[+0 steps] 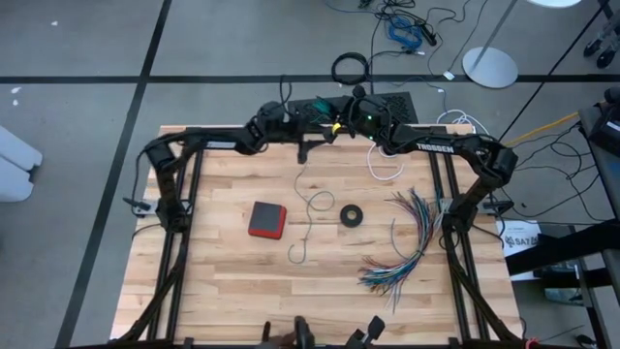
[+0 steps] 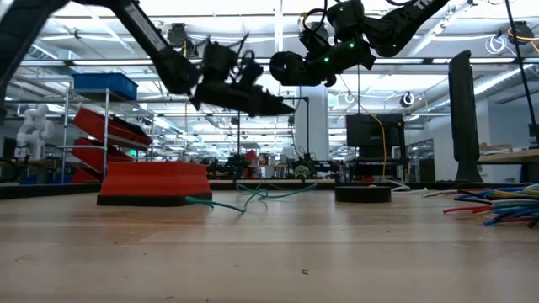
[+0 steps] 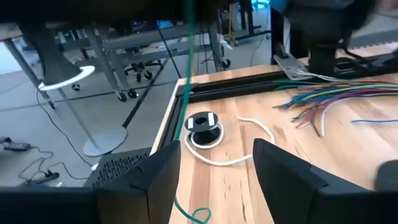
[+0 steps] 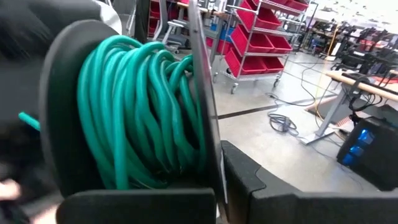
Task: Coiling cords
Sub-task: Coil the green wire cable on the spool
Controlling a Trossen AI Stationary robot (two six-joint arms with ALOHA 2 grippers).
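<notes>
From above, the left gripper (image 1: 308, 147) and right gripper (image 1: 341, 122) are meeting over the table's (image 1: 223, 291) far edge; the green cord (image 1: 308, 218) is trailing across the middle, beside a red box (image 1: 266, 219) and black ring (image 1: 352, 215). The white cord (image 1: 385, 165) is lying far right, near the coloured wires (image 1: 412, 242).

At table level, both grippers are hanging high.

The left wrist view is showing its fingers (image 3: 283, 177) spread wide, holding nothing, and the white cord's round piece (image 3: 203, 123).

The right wrist view is showing its gripper (image 4: 217, 180) clamping a spool (image 4: 205, 112) wound with green cord.
</notes>
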